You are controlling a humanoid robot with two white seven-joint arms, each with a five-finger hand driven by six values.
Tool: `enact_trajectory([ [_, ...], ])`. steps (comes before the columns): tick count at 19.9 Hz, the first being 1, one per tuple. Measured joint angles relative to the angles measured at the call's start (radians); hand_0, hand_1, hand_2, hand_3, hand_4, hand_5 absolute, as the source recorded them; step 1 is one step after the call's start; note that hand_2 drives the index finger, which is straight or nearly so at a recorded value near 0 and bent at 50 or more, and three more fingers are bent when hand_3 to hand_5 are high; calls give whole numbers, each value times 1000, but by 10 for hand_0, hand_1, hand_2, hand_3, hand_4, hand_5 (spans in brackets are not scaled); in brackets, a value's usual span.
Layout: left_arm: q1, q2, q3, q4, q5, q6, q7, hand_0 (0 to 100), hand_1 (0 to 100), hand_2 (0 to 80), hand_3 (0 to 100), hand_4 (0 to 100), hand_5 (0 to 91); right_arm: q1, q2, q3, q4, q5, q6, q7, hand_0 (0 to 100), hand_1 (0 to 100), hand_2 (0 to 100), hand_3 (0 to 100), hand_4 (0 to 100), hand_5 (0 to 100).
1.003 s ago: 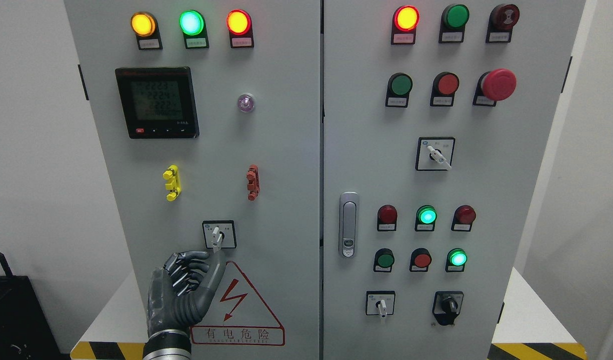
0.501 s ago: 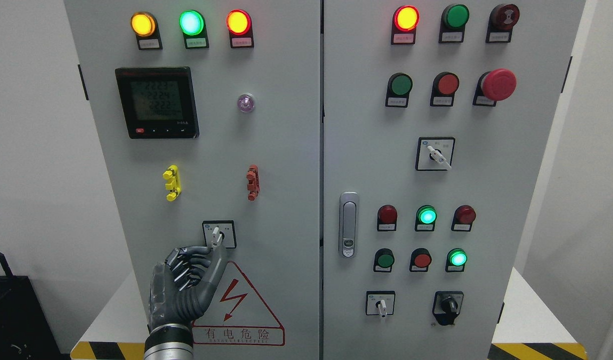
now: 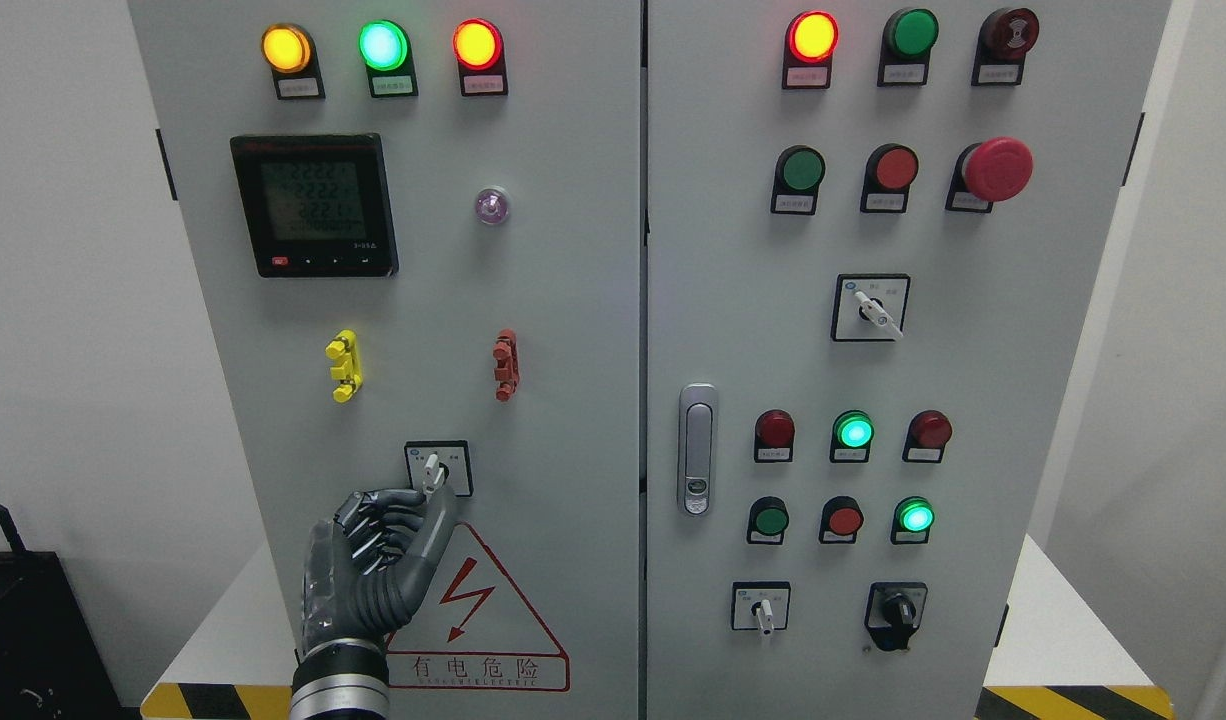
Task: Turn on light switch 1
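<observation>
- The rotary selector switch (image 3: 436, 469) sits low on the left door of the grey control cabinet (image 3: 553, 300), inside a black-framed square plate. Its white lever points roughly upward, tilted slightly left.
- The left hand (image 3: 378, 560) is directly below the switch, its arm entering from the bottom edge, left of centre.
- The fingers (image 3: 383, 515) are curled toward the palm; the thumb and index tips meet at the lower end of the white lever. Whether they actually clamp the lever cannot be determined.
- A red-bordered triangular electrical hazard label (image 3: 483, 615) lies just right of the hand, below the switch.
- A yellow clip (image 3: 343, 365) and a red clip (image 3: 506, 365) are mounted above the switch, well apart.
- A digital meter (image 3: 314, 205) is higher on the same door, beneath amber, green and red indicator lamps (image 3: 383, 46), all lit.
</observation>
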Motion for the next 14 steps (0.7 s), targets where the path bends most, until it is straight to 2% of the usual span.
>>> enact_trajectory([
  [14, -15, -2, -1, 1, -1, 26, 0, 225, 659, 544, 749, 823, 701, 0, 0, 0, 0, 0, 0, 3, 303, 0, 0, 0, 0, 0],
])
